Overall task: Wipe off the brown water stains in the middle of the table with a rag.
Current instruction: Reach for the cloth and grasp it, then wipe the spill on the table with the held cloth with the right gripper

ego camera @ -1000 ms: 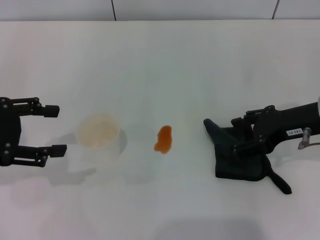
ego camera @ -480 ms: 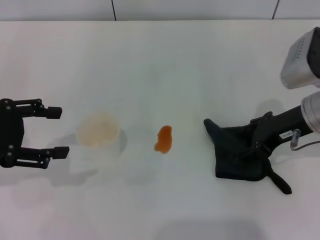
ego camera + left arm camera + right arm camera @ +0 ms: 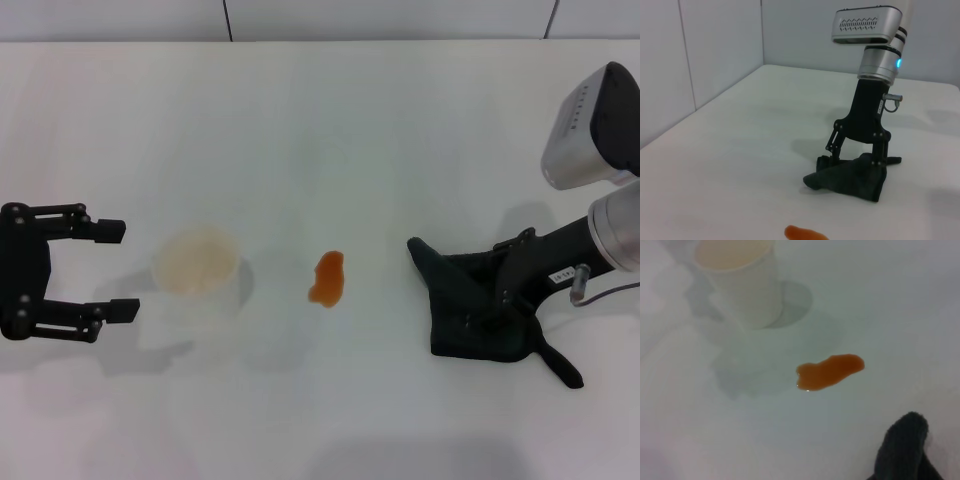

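Right gripper down on the rag; stain untouched at table centre.

You have the right gripper [image 3: 490, 300] at the right of the head view, jaws open on the rag [image 3: 470, 315], which lies on the table [image 3: 320, 130]. The brown water stains [image 3: 327, 279] sit mid-frame, well apart from the rag, with a white cup [image 3: 198, 272] to their left. Your left gripper [image 3: 110, 270] hovers at the far left, jaws apart, holding nothing.
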Robot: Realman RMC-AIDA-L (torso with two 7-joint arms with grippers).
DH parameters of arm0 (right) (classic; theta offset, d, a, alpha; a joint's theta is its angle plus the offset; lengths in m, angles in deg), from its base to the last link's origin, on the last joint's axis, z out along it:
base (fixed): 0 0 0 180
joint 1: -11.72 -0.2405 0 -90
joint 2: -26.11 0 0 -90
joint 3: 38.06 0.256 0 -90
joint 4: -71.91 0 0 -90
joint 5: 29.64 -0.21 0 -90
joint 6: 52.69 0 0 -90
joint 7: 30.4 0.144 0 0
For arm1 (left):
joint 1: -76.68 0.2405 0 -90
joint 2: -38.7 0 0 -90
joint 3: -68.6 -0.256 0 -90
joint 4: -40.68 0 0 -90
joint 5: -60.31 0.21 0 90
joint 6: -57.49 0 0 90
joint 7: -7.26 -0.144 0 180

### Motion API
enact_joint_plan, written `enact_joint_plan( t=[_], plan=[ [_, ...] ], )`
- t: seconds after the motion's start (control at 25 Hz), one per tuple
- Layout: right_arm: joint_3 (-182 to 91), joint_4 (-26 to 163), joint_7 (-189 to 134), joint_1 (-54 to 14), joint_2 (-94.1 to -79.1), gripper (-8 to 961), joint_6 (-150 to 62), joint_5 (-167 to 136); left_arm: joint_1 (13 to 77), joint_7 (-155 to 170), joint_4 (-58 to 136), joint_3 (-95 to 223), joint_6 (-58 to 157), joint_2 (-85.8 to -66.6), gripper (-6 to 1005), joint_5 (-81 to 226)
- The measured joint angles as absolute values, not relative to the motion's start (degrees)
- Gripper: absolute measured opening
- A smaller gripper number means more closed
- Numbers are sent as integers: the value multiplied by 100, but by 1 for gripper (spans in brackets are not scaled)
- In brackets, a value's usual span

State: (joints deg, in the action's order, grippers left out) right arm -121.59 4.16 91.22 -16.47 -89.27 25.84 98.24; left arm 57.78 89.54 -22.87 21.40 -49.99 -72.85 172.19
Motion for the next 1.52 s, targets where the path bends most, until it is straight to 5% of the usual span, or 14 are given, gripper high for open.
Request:
enact_joint_plan(
  t=[0.88, 1.12, 1.32, 1.52],
  plan=[
    [-12499, 414, 9139, -1611, -8920, 595, 2306, 9851, 5787, 8927, -2286, 2175, -4999, -7309, 845, 17219],
    [-12503, 402, 9130, -1616, -8920, 406, 2295, 9851, 5787, 8925, -2286, 2176, -4999, -7314, 845, 17219],
    [-12568, 268, 9120, -1592, -8920, 154, 2313, 9750, 5787, 8925, -2303, 2176, -4999, -7319, 845, 17211],
    [-12720, 200, 9127, -1601, -8925, 96, 2333, 9402, 5789, 8921, -2325, 2176, -5000, -7326, 846, 17210]
  ],
)
